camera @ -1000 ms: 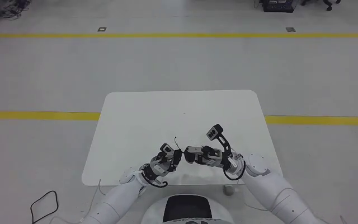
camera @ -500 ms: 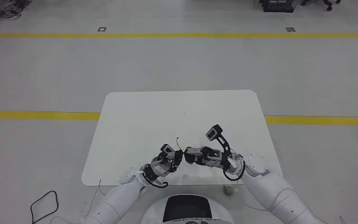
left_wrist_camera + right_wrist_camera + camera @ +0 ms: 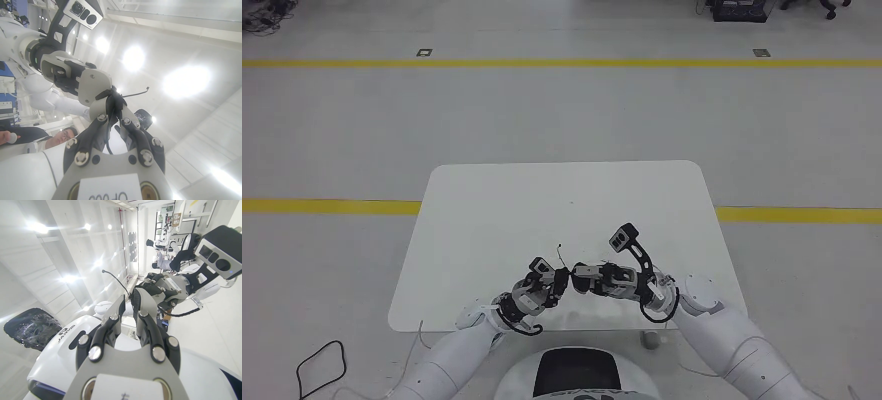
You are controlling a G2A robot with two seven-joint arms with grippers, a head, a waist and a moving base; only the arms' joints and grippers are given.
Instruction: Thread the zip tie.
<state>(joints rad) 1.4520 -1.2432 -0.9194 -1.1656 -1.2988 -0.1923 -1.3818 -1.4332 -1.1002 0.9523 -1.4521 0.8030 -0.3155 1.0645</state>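
A thin black zip tie (image 3: 561,258) is held above the front middle of the white table (image 3: 542,200), where both grippers meet tip to tip. My left gripper (image 3: 558,282) is shut on it; in the left wrist view its fingers (image 3: 128,113) converge on the tie, whose free end (image 3: 136,93) sticks out sideways with a small knob at its tip. My right gripper (image 3: 580,278) faces it from the other side. In the right wrist view the zip tie (image 3: 115,280) rises from between the right gripper's (image 3: 129,296) narrowly spaced fingers. How the tie runs inside the pinch is hidden.
The white table is bare from the grippers back to its far edge (image 3: 567,163). Grey floor with yellow lines (image 3: 332,206) surrounds it.
The two grippers have drawn slightly closer together, and the tie's free end has shifted a little to the right with them.
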